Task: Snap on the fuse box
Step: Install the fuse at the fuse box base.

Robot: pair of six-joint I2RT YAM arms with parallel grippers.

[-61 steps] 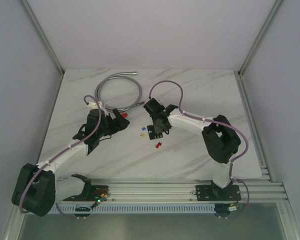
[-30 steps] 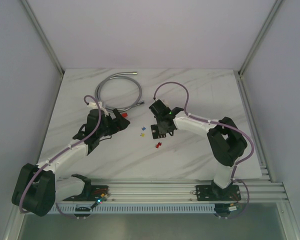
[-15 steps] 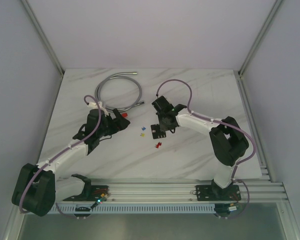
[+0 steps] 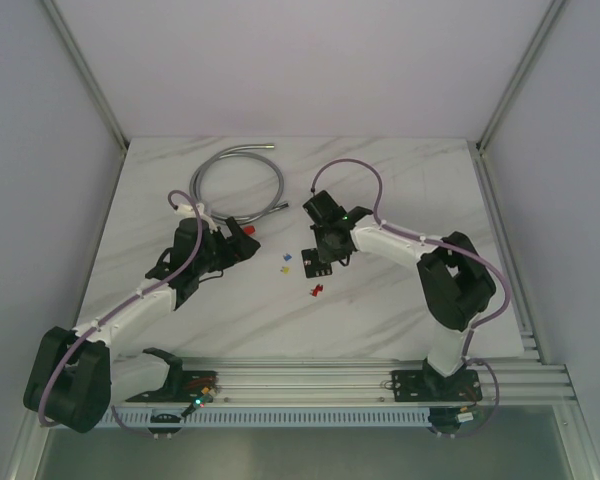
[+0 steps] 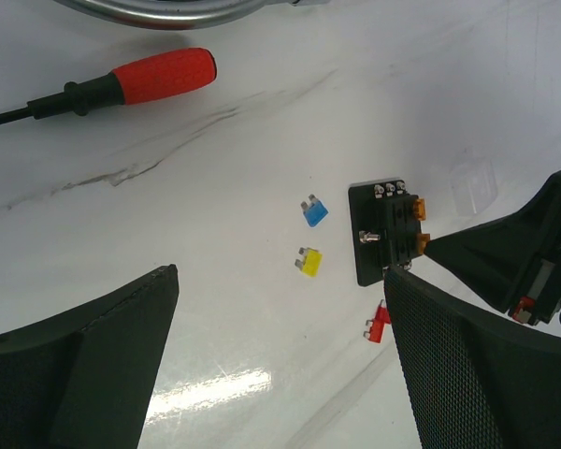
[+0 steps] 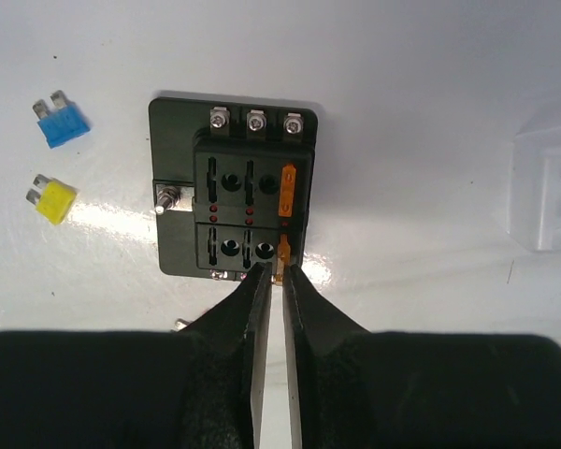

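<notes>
The black fuse box point(image 6: 229, 201) lies flat on the marble table; it also shows as the fuse box point(image 4: 317, 262) from above and as the fuse box point(image 5: 385, 229) in the left wrist view. Two orange fuses point(image 6: 287, 187) sit in its right-hand slots. My right gripper point(image 6: 278, 273) is at the box's near edge, jaws almost together, pinching the near end of the lower orange fuse point(image 6: 281, 251). My left gripper point(image 5: 280, 281) hovers wide open to the left, holding nothing. The clear cover point(image 6: 547, 201) lies right of the box.
A loose blue fuse point(image 6: 61, 122) and a yellow fuse point(image 6: 52, 199) lie left of the box, and a red fuse point(image 5: 379, 323) lies nearer the arms. A red-handled screwdriver point(image 5: 159, 75) and a coiled grey hose point(image 4: 235, 185) sit behind the left gripper point(image 4: 242, 243).
The right gripper has moved only slightly toward the right and back, its jaws still almost together at the box's edge. The left arm has not moved.
</notes>
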